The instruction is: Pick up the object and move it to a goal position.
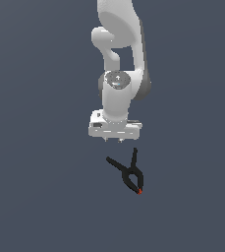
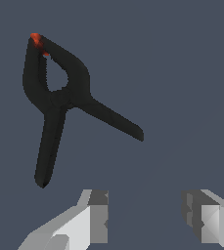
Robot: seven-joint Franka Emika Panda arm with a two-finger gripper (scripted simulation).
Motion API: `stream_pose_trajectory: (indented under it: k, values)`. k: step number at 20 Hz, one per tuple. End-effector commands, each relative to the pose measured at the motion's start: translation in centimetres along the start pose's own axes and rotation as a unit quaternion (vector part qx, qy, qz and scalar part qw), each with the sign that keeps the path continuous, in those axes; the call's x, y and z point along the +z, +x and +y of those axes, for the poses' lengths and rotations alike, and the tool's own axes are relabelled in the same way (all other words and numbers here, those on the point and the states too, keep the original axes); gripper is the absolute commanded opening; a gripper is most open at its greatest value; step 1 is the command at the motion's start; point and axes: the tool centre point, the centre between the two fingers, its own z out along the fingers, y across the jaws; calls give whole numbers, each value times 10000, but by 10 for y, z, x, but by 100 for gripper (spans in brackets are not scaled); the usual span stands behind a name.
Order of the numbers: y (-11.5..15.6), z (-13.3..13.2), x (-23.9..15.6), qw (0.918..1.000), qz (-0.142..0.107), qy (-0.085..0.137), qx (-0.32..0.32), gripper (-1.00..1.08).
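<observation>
Panda arm (image 1: 118,59) is hanging straight down over a flat, matte slate-grey floor (image 1: 35,197), smooth white casing with a darker grey band down one side. Gripper (image 1: 115,141) is pointing at the floor; only two short finger stubs are showing under the boxy white hand in the exterior view.

Wrist view: fingers (image 2: 98,215) are standing wide apart, blocky light-grey pads with darker inner faces, bare floor showing between them. Nothing is sitting in the gap, so it's holding nothing.

Spring clamp (image 1: 130,173) is lying flat on the floor just beyond the gripper, lower in the exterior view and slightly toward that view's right, not touching the fingers. Shape: matte black, two thin straight handles spreading in a V, meeting at a pivot, then two curved jaw arms closing into a small loop. Red-orange tip (image 1: 140,191) is capping the closed jaw end, pointing away from the gripper; handle ends are facing toward it. In the wrist view the clamp (image 2: 55,97) is sitting off to one side of the finger gap, not centred between the pads.
</observation>
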Motion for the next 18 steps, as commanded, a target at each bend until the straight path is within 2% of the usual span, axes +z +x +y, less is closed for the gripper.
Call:
stream_pose_trajectory:
  k: [1,18]
  values:
    - [0,-11,9,9999,125,5,92,28]
    - [-11,-93,67,9904,1100,255,796,28]
